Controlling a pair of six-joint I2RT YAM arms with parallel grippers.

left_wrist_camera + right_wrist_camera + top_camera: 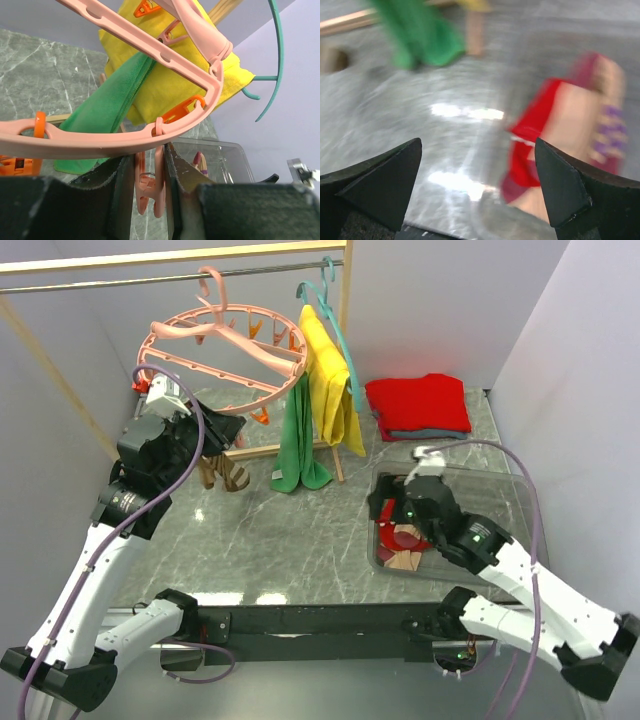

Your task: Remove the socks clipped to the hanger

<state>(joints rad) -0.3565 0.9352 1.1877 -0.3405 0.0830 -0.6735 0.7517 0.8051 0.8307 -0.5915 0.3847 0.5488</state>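
Note:
The salmon-pink hanger ring (215, 365) hangs from the rail at the back left. In the left wrist view its rim (105, 142) crosses just above my jaws. My left gripper (226, 430) is up at the ring's near edge, and its jaws (150, 157) are pressed on both sides of a dangling pink clip (152, 187). A brown-and-tan striped sock (224, 473) hangs below the ring under that gripper. My right gripper (395, 508) is open and empty (477, 185) over the clear bin (500, 483). In the bin lie a red sock (537, 135) and a pale patterned sock (592, 120).
A green cloth (296, 445) hangs from the ring, and a big yellow cloth (330, 390) hangs on the thin teal hanger (335, 325) right of the ring. A folded red garment (418, 403) lies at the back right. Orange clips (20, 165) dangle left of my jaws. White walls close in both sides.

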